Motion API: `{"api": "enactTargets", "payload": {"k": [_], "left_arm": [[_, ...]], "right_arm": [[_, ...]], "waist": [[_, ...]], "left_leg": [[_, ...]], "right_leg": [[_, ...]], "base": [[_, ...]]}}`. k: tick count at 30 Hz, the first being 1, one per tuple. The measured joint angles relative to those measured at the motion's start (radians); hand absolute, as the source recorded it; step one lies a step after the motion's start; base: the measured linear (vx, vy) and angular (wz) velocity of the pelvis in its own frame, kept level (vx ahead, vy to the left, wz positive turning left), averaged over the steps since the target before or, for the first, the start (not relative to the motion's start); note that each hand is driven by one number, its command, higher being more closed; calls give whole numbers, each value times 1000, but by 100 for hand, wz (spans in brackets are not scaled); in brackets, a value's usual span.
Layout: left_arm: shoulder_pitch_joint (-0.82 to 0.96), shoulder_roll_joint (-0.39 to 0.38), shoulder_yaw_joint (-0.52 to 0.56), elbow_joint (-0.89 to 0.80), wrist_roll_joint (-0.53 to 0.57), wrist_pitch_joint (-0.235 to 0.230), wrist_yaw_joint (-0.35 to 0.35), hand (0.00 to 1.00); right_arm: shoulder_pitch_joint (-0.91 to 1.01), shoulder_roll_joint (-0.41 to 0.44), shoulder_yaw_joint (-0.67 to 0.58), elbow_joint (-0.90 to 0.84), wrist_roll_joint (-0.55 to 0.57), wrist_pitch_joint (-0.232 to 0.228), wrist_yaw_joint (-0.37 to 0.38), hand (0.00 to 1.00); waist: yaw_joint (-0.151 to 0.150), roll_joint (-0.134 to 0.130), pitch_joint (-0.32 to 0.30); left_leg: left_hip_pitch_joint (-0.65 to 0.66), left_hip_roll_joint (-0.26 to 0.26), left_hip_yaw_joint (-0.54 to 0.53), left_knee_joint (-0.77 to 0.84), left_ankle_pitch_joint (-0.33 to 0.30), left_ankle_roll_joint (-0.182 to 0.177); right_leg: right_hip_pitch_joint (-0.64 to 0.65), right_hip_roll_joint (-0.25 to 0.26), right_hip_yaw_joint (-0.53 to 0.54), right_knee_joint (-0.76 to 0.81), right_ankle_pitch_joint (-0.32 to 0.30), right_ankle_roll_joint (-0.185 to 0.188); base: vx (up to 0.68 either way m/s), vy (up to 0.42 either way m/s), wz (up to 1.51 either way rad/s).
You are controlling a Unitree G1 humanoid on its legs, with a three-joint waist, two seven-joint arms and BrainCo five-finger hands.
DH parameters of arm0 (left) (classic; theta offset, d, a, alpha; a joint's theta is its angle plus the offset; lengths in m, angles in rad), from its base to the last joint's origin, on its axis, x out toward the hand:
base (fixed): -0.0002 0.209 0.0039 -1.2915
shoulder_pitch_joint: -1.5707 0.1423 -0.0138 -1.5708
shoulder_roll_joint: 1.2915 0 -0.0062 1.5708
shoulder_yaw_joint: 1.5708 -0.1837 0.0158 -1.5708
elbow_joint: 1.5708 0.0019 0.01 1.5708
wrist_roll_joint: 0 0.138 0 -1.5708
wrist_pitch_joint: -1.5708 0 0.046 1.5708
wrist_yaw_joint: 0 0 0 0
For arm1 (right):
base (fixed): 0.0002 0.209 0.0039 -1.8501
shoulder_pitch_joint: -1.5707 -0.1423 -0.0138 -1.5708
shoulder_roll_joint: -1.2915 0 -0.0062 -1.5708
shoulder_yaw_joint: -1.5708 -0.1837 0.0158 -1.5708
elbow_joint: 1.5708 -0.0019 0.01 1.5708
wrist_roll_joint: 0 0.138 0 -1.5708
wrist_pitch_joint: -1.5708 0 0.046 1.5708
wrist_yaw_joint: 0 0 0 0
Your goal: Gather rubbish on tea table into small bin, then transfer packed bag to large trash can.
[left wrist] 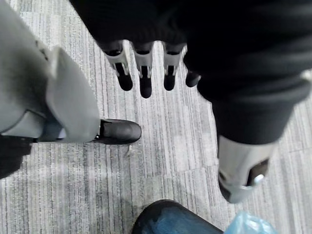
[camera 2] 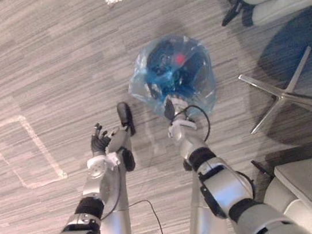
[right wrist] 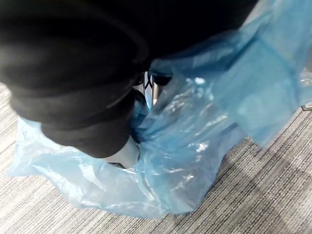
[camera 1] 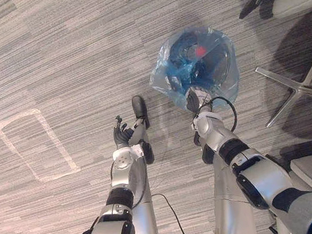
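You have the right hand (camera 2: 168, 109) at the blue bag (camera 2: 176, 76) (dark contents, one red spot); the left hand (camera 2: 98, 142) hovers loose-fingered over the carpet (camera 2: 32, 64) beside it.

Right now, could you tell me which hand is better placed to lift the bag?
Right, probably. The right hand is against the bag's near edge, touching the plastic. The left hand hangs open over the carpet, apart from the bag, holding nothing.
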Motion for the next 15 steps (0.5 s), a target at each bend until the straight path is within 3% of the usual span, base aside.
{"api": "enactTargets", "payload": {"k": [8, 15], "left_arm": [[65, -17, -36, -39, 27, 26, -4, 0], [181, -16, -58, -57, 57, 47, -27, 0]], "right_arm": [[257, 8, 63, -386, 65, -46, -21, 100], [520, 18, 81, -706, 113, -57, 1, 100]], "waist": [[-7, -2, -9], [-39, -12, -39]], "left_leg": [[161, 27, 15, 5, -42, -5], [369, 34, 34, -41, -63, -8]], "right_leg": [[177, 25, 4, -59, 8, -2], [397, 40, 7, -159, 17, 3]], "base": [[-28, -12, -9], [26, -7, -6]]}}
